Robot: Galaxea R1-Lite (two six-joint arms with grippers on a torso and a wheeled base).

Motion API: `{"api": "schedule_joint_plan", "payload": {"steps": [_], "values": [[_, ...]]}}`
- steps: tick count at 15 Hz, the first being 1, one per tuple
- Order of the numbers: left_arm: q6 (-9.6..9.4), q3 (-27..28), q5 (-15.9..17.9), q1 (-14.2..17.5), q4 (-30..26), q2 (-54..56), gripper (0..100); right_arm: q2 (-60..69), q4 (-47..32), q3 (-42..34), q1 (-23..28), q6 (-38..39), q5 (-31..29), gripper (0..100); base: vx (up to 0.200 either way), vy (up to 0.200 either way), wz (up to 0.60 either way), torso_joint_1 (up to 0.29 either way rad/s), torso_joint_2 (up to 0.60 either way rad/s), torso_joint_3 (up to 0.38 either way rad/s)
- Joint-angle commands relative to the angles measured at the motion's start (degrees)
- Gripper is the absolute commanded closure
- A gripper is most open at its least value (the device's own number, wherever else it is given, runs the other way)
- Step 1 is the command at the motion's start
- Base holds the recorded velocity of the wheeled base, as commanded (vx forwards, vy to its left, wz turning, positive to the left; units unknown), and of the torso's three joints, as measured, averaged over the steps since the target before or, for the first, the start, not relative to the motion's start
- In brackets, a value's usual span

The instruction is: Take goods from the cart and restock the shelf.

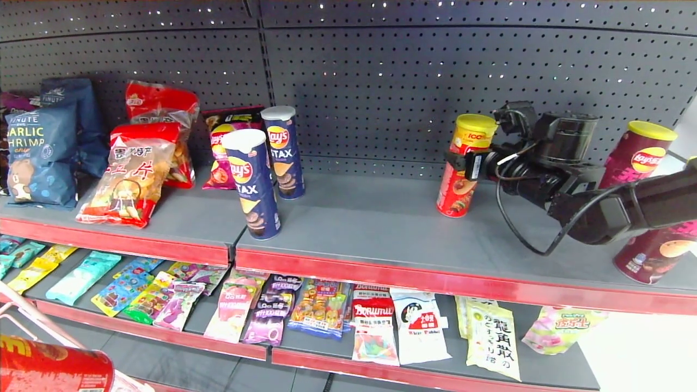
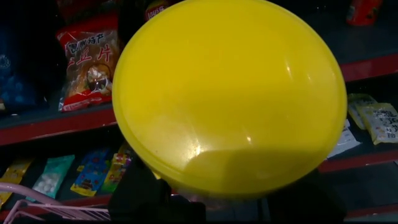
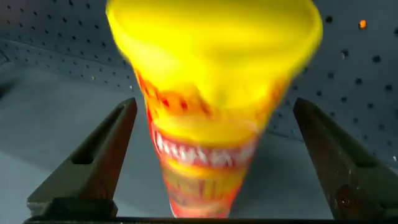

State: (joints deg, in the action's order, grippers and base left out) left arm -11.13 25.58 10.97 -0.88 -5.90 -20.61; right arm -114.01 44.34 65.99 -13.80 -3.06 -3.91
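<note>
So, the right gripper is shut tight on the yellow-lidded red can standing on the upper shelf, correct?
No: the right gripper is open. The right wrist view shows its fingers spread wide either side of the red can, not clamped on it. The rest holds.

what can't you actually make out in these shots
Left wrist view: the yellow lid sits close to the camera, hiding its can's body and much of the shelves behind.
Right wrist view: the red can is blurred, so its print is unreadable.
Head view: the lower red can is cut off by the bottom-left corner; the right arm covers part of the maroon can.
</note>
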Motion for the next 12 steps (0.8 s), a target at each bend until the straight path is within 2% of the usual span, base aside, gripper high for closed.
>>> {"api": "schedule_joint_plan", "payload": {"steps": [1, 2, 3, 7, 9, 12], "values": [[-0.03, -0.09, 0.01, 0.00, 0.01, -0.13, 100, -1.48, 0.05, 1.60, 0.00, -0.02, -0.13, 0, 0.000, 0.000, 0.00, 0.000, 0.00, 0.000], [0.06, -0.09, 0.01, 0.00, 0.01, -0.13, 100, -1.83, 0.05, 2.04, 0.00, -0.02, -0.22, 0, 0.000, 0.000, 0.00, 0.000, 0.00, 0.000], [-0.03, -0.18, 0.01, 0.00, 0.01, -0.04, 100, -2.10, 0.05, 2.13, 0.00, 0.07, -0.39, 100, 0.000, 0.000, 0.00, 0.000, 0.00, 0.000], [0.06, -0.18, 0.01, 0.00, 0.01, -0.13, 100, -1.31, 0.05, 0.37, -0.61, -0.02, -0.83, 100, 0.000, 0.000, 0.00, 0.000, 0.00, 0.000], [0.06, -0.18, 0.01, 0.00, 0.01, -0.04, 100, 1.42, -0.04, -0.77, -1.93, -0.02, -3.38, 100, 0.000, 0.000, 0.00, 0.000, 0.00, 0.000], [0.06, -0.97, 0.10, 0.00, 0.01, -0.04, 100, 10.47, -0.66, -9.56, -7.47, 0.16, -7.60, 100, 0.000, 0.000, 0.00, 0.000, 0.00, 0.000]]}}
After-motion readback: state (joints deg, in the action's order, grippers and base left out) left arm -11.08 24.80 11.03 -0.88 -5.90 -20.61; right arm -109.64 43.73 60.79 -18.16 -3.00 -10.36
